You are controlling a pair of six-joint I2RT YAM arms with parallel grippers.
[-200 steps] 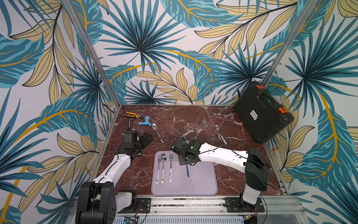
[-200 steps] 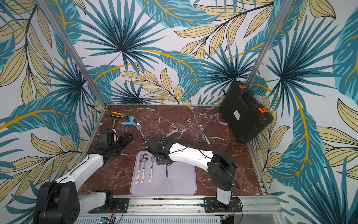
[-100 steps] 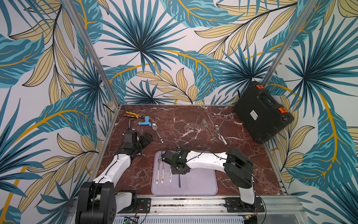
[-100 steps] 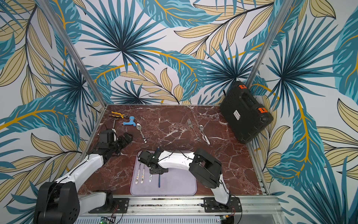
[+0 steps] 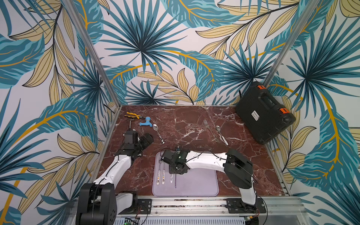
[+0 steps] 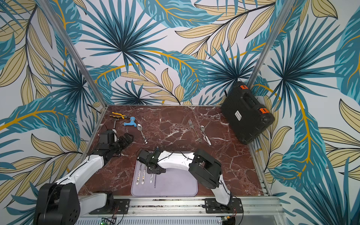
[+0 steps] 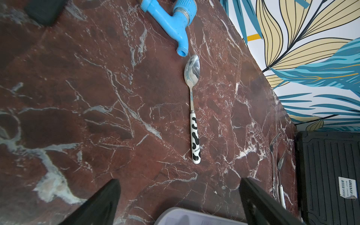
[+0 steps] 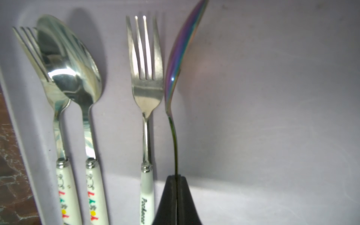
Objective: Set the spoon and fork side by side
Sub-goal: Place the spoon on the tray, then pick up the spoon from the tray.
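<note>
My right gripper (image 8: 176, 181) is shut on the thin dark handle of an iridescent spoon (image 8: 182, 56), which is turned on its edge over the lilac mat (image 5: 194, 185). Right beside that spoon lies a white-handled fork (image 8: 146, 81), parallel to it. In both top views the right gripper (image 5: 176, 168) (image 6: 154, 168) hangs over the mat's left half, with the spoon's handle (image 5: 175, 181) pointing to the front. My left gripper (image 7: 180, 194) is open and empty above the marble, short of a cow-patterned spoon (image 7: 195, 136).
A second fork (image 8: 50, 93) and spoon (image 8: 74, 64) with coloured handles lie at the mat's left edge. On the marble are a blue tap (image 5: 145, 123), yellow pliers (image 5: 132, 115), a metal fork (image 5: 210, 130) and a spoon (image 5: 221, 134). A black case (image 5: 265, 115) leans at the back right.
My right gripper has carried the iridescent spoon left and toward the front, to just beside the white-handled fork. The left arm has not moved.
</note>
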